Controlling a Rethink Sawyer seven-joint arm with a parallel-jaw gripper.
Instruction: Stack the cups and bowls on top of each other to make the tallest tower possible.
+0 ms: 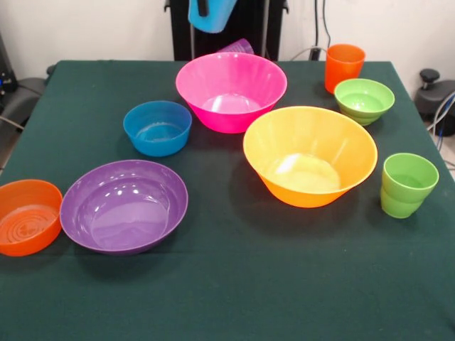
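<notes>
A sky blue cup [212,17] hangs tilted in the air at the top edge, above and behind the large pink bowl [231,91]. My gripper [205,6] holds it, with only one dark finger showing at the cup's rim. A purple cup [239,47] peeks out behind the pink bowl, mostly hidden. The large yellow-orange bowl [310,155] sits right of centre. The wide purple bowl [124,206] and the small orange bowl [28,217] are at the front left. The small blue bowl [157,128], small green bowl [364,99], orange cup [345,67] and lime green cup [408,185] each stand alone.
Everything rests on a dark green tablecloth [234,284]. The black pedestal [245,25] rises behind the table's far edge. Cables and dark equipment lie off the table at the right [437,96].
</notes>
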